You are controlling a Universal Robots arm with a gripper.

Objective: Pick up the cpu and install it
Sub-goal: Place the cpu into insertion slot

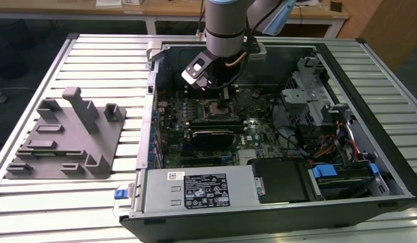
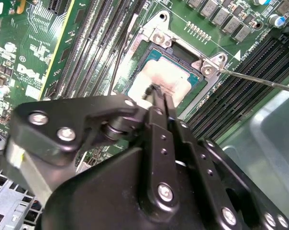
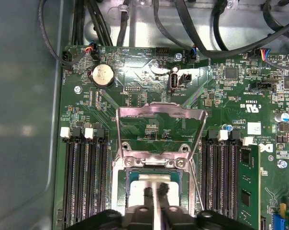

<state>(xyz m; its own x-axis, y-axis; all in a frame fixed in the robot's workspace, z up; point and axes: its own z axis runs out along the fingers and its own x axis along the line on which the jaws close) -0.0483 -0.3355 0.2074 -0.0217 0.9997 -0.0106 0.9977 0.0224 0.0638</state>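
This looks like a robotics lab or workshop. A slatted metal worktop (image 1: 93, 55) carries an opened computer case (image 1: 276, 202), with a grey fixture tray (image 1: 66, 142) near one edge. A robot arm (image 1: 225, 25) reaches in, and wooden desks (image 1: 161, 10) stand beyond the far edge.

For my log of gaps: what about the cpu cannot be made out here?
- Second wrist view: the tool covers part of the cpu.
- First wrist view: tool and picture edge cut off part of the cpu.
- Exterior view: socket contents too small.
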